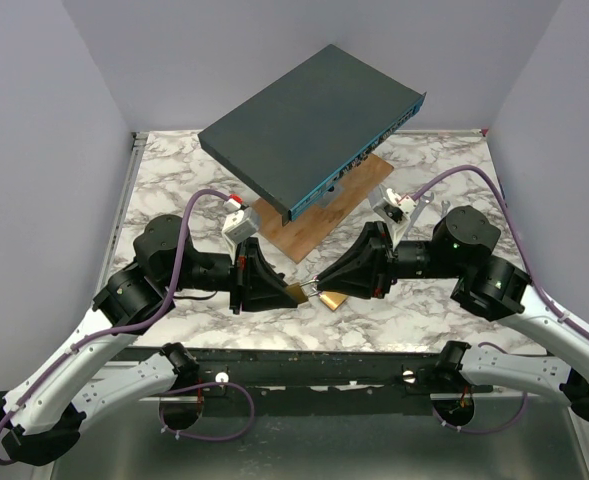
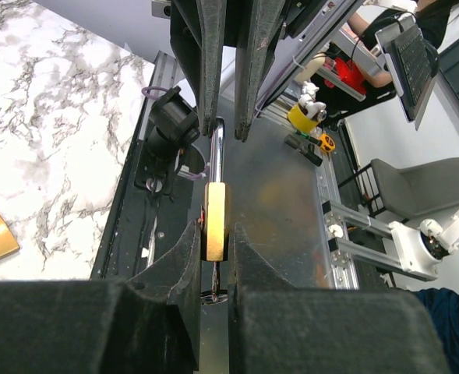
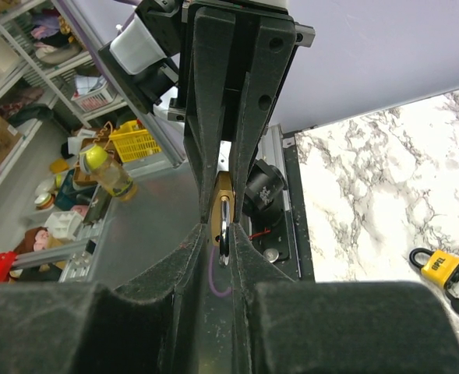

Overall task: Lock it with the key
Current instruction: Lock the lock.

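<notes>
A brass padlock [image 1: 297, 293] hangs in the air between my two grippers near the table's front middle. My left gripper [image 1: 288, 293] is shut on the padlock's body [image 2: 215, 222]. A thin dark piece, probably the key [image 2: 212, 282], sticks out of the body's near end between the left fingers. My right gripper [image 1: 322, 289] faces it and is partly open around the silver shackle [image 3: 224, 227]. The shackle [image 2: 217, 152] runs from the body into the right fingers [image 2: 248, 70]. In the right wrist view the brass body [image 3: 223, 193] sits between the left fingers.
A dark flat box [image 1: 309, 125] rests tilted on a wooden board [image 1: 319, 215] at the back middle. A second yellow padlock [image 3: 438, 266] with keys lies on the marble table [image 1: 424, 300], just below the grippers in the top view [image 1: 334, 301].
</notes>
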`<act>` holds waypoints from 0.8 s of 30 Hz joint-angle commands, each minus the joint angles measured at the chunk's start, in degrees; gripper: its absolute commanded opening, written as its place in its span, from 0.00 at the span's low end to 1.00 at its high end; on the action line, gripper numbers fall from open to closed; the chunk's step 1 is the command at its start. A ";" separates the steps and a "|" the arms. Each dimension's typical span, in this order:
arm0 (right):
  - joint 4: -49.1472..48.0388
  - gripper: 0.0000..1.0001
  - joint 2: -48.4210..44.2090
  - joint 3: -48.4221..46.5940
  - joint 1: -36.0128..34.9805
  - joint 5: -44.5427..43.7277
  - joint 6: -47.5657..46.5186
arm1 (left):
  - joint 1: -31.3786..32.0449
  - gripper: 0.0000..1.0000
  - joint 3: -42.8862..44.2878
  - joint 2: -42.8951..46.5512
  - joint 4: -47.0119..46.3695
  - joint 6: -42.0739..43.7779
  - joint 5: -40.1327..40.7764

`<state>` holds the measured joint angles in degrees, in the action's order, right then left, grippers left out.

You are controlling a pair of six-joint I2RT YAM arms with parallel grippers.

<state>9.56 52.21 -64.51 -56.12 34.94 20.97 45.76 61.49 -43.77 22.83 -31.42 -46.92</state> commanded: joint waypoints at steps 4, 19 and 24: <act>0.46 0.21 -0.55 0.53 0.16 1.22 0.62 | -0.35 0.00 1.96 0.00 -2.25 -0.48 1.77; 0.63 0.18 -1.12 0.71 0.13 0.40 0.56 | -0.49 0.00 0.95 -0.19 -5.08 -2.53 0.62; 0.64 0.08 -1.06 0.26 0.13 0.28 0.70 | -0.47 0.00 0.28 -0.26 -5.24 -2.24 -1.69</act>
<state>9.69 51.96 -64.12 -56.14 35.07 21.19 45.69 61.49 -44.16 19.77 -33.52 -46.96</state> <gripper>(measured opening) 0.114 0.091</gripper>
